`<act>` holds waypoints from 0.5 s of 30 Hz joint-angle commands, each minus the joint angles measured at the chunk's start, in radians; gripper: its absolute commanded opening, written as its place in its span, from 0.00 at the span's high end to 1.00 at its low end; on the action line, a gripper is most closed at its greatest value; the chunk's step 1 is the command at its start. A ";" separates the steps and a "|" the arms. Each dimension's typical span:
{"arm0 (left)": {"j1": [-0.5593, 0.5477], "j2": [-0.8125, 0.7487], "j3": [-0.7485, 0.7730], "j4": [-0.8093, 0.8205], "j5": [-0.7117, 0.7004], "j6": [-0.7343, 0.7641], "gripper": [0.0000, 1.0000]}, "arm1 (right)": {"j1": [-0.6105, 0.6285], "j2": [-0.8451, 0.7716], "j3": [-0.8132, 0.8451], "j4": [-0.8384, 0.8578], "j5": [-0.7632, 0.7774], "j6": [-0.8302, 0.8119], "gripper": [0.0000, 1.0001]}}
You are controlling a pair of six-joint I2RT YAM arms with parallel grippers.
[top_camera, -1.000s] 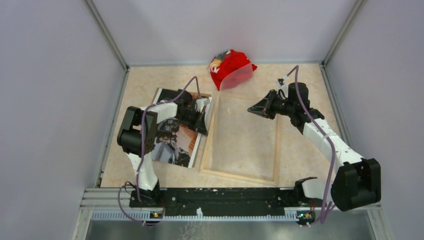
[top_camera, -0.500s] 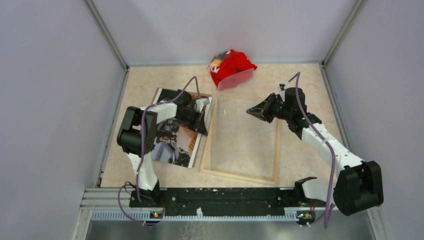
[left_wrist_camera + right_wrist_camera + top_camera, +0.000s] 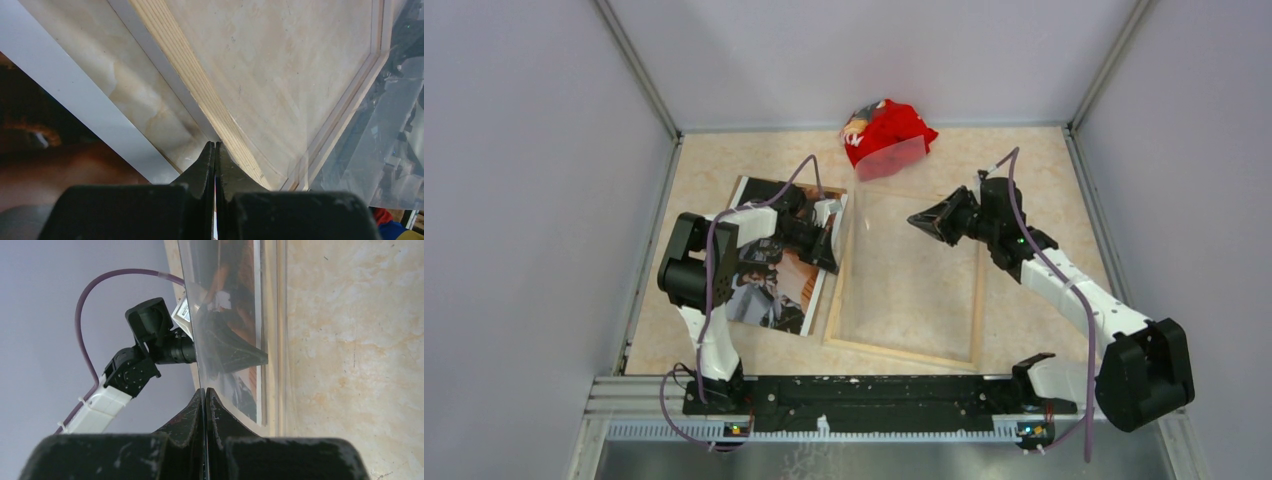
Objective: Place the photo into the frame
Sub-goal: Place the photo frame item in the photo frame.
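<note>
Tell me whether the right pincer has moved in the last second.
Yes. The right pincer shifted left, farther from the frame's right rail, gripping the clear pane.

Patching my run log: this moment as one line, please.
left tool: shut, at frame edge | right tool: shut on clear pane, tilted up off frame | photo: beside frame, not inserted

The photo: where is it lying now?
In the top view, the photo lies flat left of the frame, partly under the left arm.
</note>
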 commanded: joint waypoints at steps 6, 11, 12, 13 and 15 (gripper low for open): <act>0.001 -0.024 0.001 0.008 0.032 0.004 1.00 | 0.012 -0.024 0.074 0.013 0.078 0.052 1.00; 0.001 -0.021 0.003 0.009 0.034 0.003 1.00 | 0.028 -0.020 0.088 0.022 0.099 0.078 1.00; 0.001 -0.020 0.002 0.009 0.033 0.003 1.00 | 0.032 -0.018 0.091 0.023 0.102 0.082 1.00; 0.002 -0.020 0.002 0.010 0.033 0.005 1.00 | 0.036 -0.015 0.095 0.024 0.106 0.086 1.00; 0.001 -0.021 0.000 0.009 0.034 0.005 1.00 | 0.043 -0.009 0.109 0.019 0.111 0.080 1.00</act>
